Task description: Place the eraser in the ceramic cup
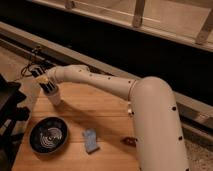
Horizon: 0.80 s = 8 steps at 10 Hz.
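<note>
The small white ceramic cup [54, 96] stands upright at the far left of the wooden table [105, 115]. My gripper [47, 86] is at the end of the white arm [100, 82], which reaches in from the right. It sits right over the cup's mouth, with its dark tip still above the rim. A small pale spot shows at the gripper; I cannot tell whether it is the eraser. The inside of the cup is hidden.
A wide black bowl with pale rings [48, 135] sits at the front left. A blue rectangular pad [90, 140] lies right of it. A small reddish-brown object [130, 142] lies by the arm's base. Dark equipment [10, 107] stands off the table's left edge.
</note>
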Available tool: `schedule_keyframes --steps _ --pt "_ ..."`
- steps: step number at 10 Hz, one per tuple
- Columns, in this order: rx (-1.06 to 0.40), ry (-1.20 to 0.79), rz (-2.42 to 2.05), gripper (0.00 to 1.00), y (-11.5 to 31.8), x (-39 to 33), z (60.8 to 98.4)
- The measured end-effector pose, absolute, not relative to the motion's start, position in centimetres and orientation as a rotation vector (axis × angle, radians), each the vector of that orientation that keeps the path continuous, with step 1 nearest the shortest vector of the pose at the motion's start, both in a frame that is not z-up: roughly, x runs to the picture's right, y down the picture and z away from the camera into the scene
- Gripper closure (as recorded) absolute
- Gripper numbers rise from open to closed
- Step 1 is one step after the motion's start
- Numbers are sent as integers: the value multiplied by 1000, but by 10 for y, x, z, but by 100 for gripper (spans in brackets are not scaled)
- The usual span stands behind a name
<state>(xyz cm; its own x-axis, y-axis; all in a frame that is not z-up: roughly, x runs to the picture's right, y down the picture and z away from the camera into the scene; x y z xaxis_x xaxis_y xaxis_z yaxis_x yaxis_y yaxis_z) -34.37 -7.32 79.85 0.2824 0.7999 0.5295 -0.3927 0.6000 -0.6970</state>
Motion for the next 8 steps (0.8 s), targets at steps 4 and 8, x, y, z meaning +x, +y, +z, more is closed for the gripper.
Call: schedule_keyframes --steps 4,8 --pt "-508 -977 889 64 -66 -331 816" --pt "-538 -971 927 25 -56 -326 823"
